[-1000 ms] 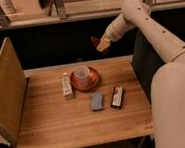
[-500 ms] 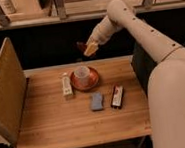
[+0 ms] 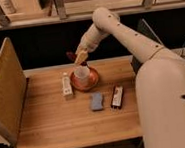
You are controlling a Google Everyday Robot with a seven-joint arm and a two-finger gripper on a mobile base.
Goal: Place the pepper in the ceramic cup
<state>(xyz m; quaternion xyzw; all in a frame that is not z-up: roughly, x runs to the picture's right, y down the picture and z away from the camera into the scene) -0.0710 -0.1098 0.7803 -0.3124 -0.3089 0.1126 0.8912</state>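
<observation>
Gripper above the cup, pepper in its grasp.

I see my two-finger gripper point(image 3: 79, 56) hanging just above the small pale whitish-pink ceramic cup point(image 3: 82, 73), clenched around the small dark red pepper point(image 3: 72, 55), which juts out on the side away from the arm. The cup sits on a reddish-brown round saucer point(image 3: 84, 82) on the wooden table point(image 3: 51, 118). Just beside the saucer stands an upright white rectangular carton point(image 3: 66, 85); near the saucer's front lie a flat blue-grey rectangular pad point(image 3: 96, 101) and a longer dark flat bar point(image 3: 117, 96).

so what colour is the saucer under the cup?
Reddish-brown saucer, camera view; the gripper hovers above it.
</observation>
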